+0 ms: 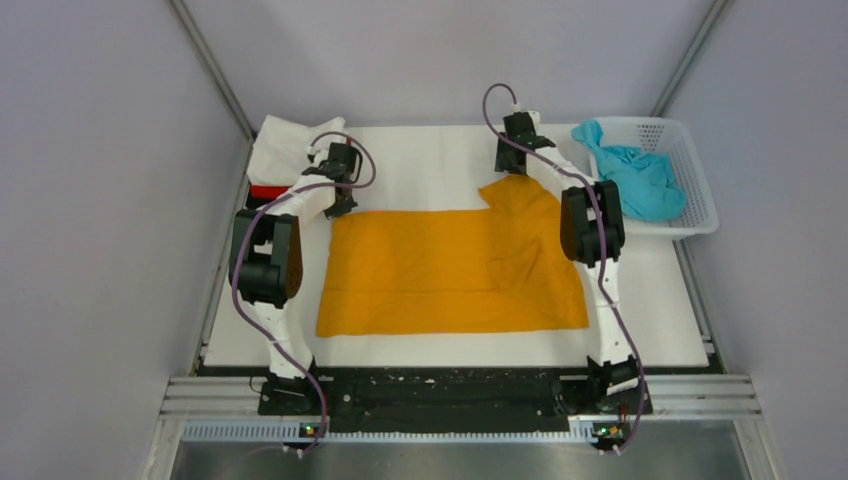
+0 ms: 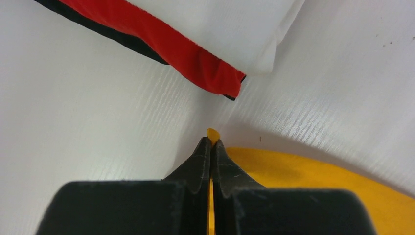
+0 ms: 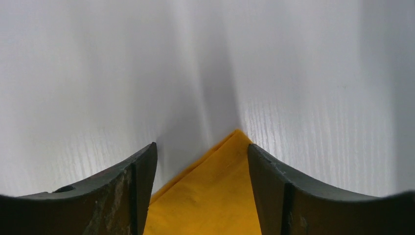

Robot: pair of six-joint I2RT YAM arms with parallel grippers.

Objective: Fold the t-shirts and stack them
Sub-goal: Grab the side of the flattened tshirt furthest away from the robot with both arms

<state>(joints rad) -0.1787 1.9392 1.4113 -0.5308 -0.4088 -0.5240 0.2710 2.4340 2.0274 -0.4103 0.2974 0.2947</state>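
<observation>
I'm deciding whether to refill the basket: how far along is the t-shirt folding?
Done: a white t-shirt, a red t-shirt and a black t-shirt lie stacked at the far left. In hand: the orange-yellow t-shirt lies spread out, the left gripper shut on one far corner, the right gripper open around the other. Left: folding and stacking it, then the teal t-shirt in the basket.

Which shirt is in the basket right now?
The teal shirt, crumpled in the white basket. The orange-yellow shirt lies spread on the table; the folded pile sits far left.
</observation>
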